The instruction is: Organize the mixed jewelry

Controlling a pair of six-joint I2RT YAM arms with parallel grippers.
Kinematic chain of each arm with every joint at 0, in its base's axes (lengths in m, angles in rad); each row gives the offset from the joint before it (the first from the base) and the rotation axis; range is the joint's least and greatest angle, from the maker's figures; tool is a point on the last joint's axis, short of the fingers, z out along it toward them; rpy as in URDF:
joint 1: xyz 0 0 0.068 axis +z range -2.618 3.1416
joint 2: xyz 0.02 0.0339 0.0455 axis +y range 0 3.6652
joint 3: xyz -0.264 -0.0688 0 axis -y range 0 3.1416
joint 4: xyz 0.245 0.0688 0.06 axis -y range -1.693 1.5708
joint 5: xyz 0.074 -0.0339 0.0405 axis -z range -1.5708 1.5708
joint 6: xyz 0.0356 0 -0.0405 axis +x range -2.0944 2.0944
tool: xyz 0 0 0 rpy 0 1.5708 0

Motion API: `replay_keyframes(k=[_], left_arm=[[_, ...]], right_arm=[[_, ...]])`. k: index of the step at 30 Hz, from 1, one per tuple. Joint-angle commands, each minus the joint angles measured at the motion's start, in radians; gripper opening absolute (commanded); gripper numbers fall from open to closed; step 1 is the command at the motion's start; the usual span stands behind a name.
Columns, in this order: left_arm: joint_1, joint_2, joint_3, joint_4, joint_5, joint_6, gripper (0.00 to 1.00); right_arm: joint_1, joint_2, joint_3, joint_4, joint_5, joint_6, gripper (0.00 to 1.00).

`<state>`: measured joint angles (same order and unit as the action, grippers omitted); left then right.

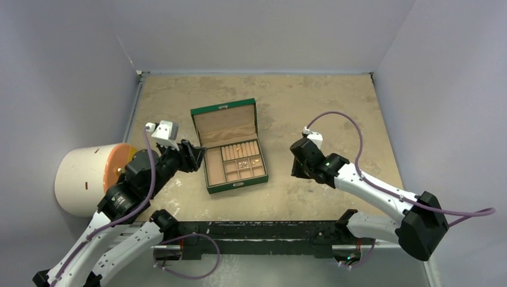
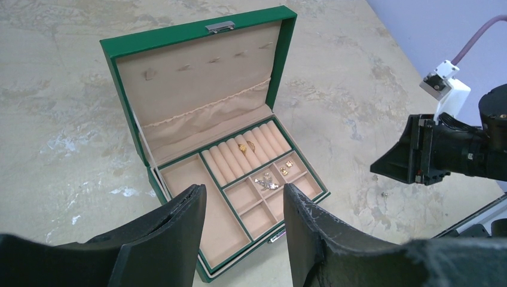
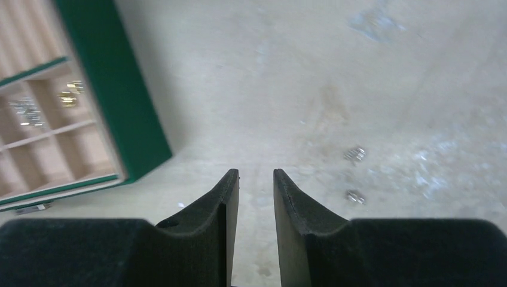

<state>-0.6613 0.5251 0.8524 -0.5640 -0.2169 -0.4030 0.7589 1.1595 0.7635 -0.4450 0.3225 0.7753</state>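
On the beige table [image 3: 388,72], two small silvery jewelry pieces [image 3: 355,153] are found just ahead-right of the slightly parted, empty right end effector [image 3: 256,174].

One green box [image 2: 197,78]; two loose silver pieces [image 3: 355,153].

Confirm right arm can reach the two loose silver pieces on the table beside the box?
Likely yes. The silver pieces lie on bare table beside the open, empty right pincer; nothing stands between, and the green box is on its other side.
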Motion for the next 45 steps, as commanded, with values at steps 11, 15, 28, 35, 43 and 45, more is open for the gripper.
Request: replay_keyframes(k=[11,15,28,35,43,45], left_arm=[[0.007,0.019,0.0,0.03,0.0,0.011,0.49],[0.007,0.019,0.0,0.03,0.002,0.011,0.5],[0.007,0.018,0.0,0.03,0.002,0.012,0.5],[0.007,0.019,0.0,0.03,0.0,0.013,0.5],[0.007,0.017,0.0,0.029,-0.002,0.012,0.5],[0.007,0.017,-0.001,0.029,-0.002,0.011,0.5]], right_arm=[[-0.024,-0.076,-0.12,-0.302,0.123,0.39,0.34],[-0.027,-0.07,-0.151,-0.295,0.124,0.444,0.33],[-0.055,0.018,-0.193,-0.229,0.121,0.481,0.29],[-0.072,0.027,-0.207,-0.187,0.109,0.464,0.29],[-0.084,0.031,-0.213,-0.185,0.118,0.466,0.22],[-0.087,0.027,-0.216,-0.183,0.117,0.466,0.2]])
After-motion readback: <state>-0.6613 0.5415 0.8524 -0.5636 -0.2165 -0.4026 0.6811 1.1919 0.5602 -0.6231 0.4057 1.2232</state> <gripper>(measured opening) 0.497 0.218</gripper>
